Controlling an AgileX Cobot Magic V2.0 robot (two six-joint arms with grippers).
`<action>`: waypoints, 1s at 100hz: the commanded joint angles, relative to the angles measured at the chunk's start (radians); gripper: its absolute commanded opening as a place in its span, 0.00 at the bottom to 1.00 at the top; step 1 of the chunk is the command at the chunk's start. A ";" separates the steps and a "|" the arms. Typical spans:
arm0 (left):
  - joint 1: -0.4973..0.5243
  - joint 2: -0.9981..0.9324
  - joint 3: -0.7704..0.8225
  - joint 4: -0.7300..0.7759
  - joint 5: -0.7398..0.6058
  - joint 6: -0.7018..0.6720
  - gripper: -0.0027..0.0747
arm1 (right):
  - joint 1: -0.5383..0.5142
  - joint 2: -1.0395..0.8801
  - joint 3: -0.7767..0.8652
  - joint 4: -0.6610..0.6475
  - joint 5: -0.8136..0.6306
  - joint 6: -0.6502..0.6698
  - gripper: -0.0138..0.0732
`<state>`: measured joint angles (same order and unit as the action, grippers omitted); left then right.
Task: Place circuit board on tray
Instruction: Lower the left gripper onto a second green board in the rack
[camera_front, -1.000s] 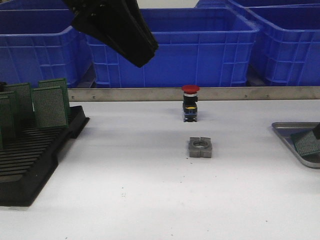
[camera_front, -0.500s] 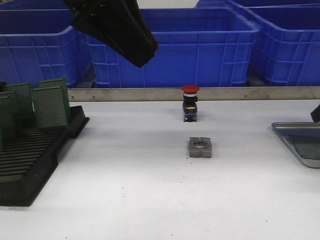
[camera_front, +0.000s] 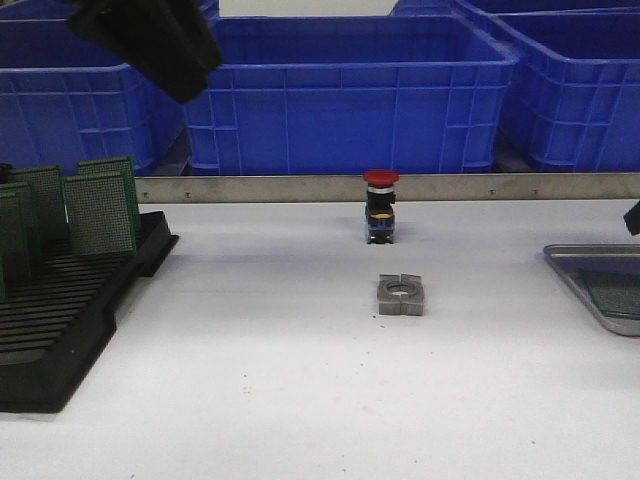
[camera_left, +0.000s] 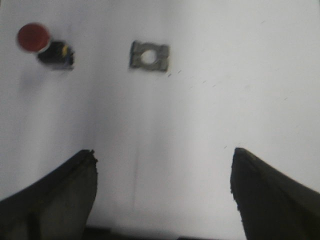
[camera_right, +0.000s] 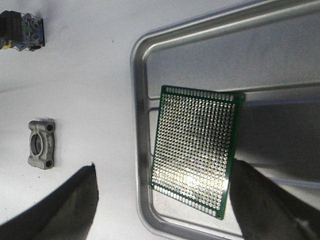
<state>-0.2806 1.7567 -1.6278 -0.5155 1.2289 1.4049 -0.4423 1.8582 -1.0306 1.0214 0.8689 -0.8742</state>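
Bins: large blue plastic bins fill the upper band of the front view, behind a metal rail.
Table: white tabletop occupies the lower two thirds of that frame.
Rack: black slotted rack sits at lower left of the front view, with further green boards standing upright in its slots.
Tray: silver-grey tray lies at the right edge of the front view; in the right wrist view its rounded corner and raised rim fill the centre and right.
Circuit board: green perforated circuit board lies flat inside the tray, just inside the rim, touched by nothing.
Step in hand: judged from this layout, the placing is done and the release is complete; what remains is the retreat.
Next move: calls for lifting the right arm clear of the rim without brushing the board, or, if more boards are to follow, sending an arm to the rack.
Right gripper: right gripper hovers above the tray with its jaws spread wide, empty, one finger over the table and one over the tray floor.
Left gripper: left gripper hangs high at upper left of the front view, jaws wide apart, holding nothing, only bare table between them.
Push button: red-capped push button stands upright at centre of the front view.
Metal block: small grey metal block with a round hole lies just below it in the frame, apart from it.
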 joint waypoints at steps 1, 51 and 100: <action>0.059 -0.051 -0.045 0.015 -0.008 -0.013 0.70 | -0.001 -0.055 -0.025 0.038 0.028 -0.011 0.81; 0.202 0.081 -0.045 0.215 -0.088 -0.013 0.70 | -0.001 -0.055 -0.025 0.039 0.033 -0.011 0.81; 0.202 0.219 -0.045 0.220 -0.159 -0.013 0.70 | -0.001 -0.055 -0.025 0.039 0.040 -0.011 0.81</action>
<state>-0.0799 2.0100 -1.6429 -0.2727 1.0969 1.4043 -0.4423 1.8582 -1.0306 1.0214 0.8708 -0.8757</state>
